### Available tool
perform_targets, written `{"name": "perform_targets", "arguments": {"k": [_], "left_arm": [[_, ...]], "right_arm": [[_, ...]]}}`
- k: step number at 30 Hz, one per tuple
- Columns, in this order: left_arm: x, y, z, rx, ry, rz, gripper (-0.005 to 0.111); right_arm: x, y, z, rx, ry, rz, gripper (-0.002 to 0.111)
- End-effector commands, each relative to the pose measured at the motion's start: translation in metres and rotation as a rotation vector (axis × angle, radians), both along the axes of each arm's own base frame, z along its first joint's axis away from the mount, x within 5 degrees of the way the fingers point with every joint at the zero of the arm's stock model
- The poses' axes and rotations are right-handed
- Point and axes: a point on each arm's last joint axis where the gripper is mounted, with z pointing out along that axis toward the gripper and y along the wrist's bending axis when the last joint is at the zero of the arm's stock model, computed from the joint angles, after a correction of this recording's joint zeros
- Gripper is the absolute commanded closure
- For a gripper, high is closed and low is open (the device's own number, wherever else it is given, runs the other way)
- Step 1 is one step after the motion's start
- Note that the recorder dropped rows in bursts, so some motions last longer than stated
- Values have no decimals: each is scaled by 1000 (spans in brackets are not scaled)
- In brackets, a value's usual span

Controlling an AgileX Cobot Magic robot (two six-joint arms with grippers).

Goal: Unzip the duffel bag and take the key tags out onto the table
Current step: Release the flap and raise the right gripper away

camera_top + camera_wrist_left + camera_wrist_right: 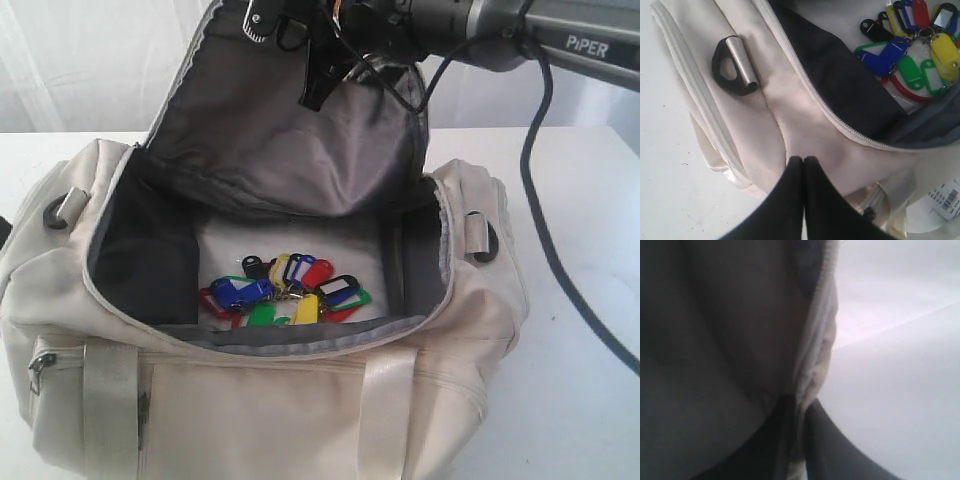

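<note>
R tool point(802, 440) on flap point(290, 130), white tbl point(560, 420)

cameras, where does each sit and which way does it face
Exterior view: off the arms, facing the duffel bag, looking down into it at the key tags; right arm and right tool show up top.
Left wrist view: on the left arm, looking past the shut left tool at the bag's end.
Right wrist view: on the right arm, close against the raised flap, whose edge its tool pinches.
Shared: exterior and left wrist both show the key tags and a D-ring.
</note>
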Motion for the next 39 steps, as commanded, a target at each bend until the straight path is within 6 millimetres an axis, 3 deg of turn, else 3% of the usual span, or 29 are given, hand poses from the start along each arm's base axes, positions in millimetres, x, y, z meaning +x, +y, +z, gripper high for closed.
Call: {"name": "perform_targets", "arguments": {"k": [1,2,4,7,10,14,16,17,19,22,24,28,30,34,39], "left_arm": [[-2,-3,0,-28,5,-27,107],[-3,-4,0,-33,5,-36,107],[-3,-4,0,-37,4,-41,107],[-3,-4,0,-33,6,-48,107],[-3,-5,0,-38,1,-68,107],[-4,-8,0,-58,-7,-98,107],[-4,-9,-5,-72,1,-100,107],[-4,-10,-7,-78,4,-107,107],[-4,-10,-7,-76,0,-110,107],[-4,-10,-7,-75,3,-111,107],[-5,-10,-7,-77,8,-113,107],[-5,-12,-7,-92,4,-129,107],[-5,-13,-6,-93,2,-134,107],[-5,-13,-6,-95,2,-134,107],[-5,-13,-6,-96,2,-134,107]], "right_arm": [[3,-6,8,42,15,-53,67],[4,-9,9,55,32,-85,54],[4,-17,19,100,49,-156,40],[-2,-27,43,182,60,-233,42],[-11,-36,60,266,95,-287,48],[-18,-45,46,198,252,-397,57],[-24,-44,42,181,321,-370,70],[-26,-45,49,205,315,-374,90],[-33,-50,63,269,314,-377,108],[-45,-60,80,336,383,-335,108],[-63,-59,83,334,559,-215,108],[-105,-44,63,221,863,159,108],[-107,-44,50,203,915,161,108],[-90,-42,12,203,912,15,108],[-52,-46,-24,272,733,-264,108]]}}
